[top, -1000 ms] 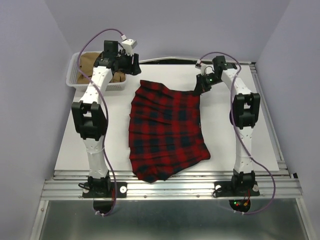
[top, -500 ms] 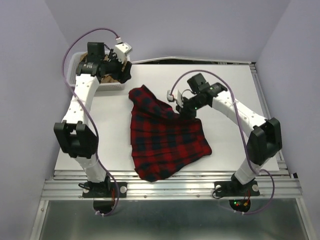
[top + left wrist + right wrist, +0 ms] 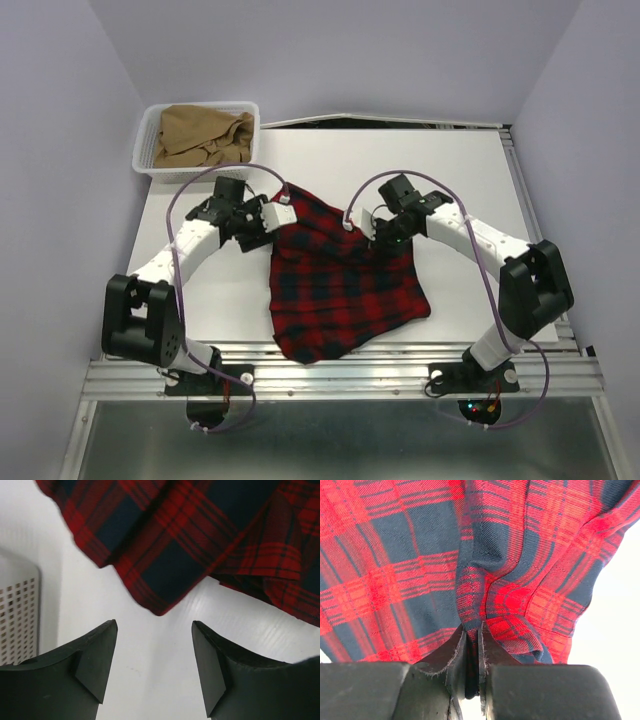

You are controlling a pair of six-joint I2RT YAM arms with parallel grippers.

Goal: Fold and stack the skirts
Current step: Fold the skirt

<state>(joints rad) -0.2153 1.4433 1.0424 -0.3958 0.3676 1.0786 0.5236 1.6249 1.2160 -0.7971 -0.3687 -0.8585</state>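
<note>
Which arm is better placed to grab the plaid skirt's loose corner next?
Left: the left gripper, open, faces that corner of the plaid skirt; the right gripper is shut on the cloth.

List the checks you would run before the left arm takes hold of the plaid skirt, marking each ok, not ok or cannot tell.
1. Grip of the right fingers on the plaid skirt: ok, a fold is pinched between them.
2. Opening of the left fingers: ok, apart with nothing between.
3. Aim of the left fingers at the skirt's corner: ok, it lies just ahead of the gap, not yet in it.
4. Flatness of the plaid skirt: not ok, it is bunched near the right grip.
5. Place of the tan skirt: ok, it sits in the basket, out of the way.
</note>
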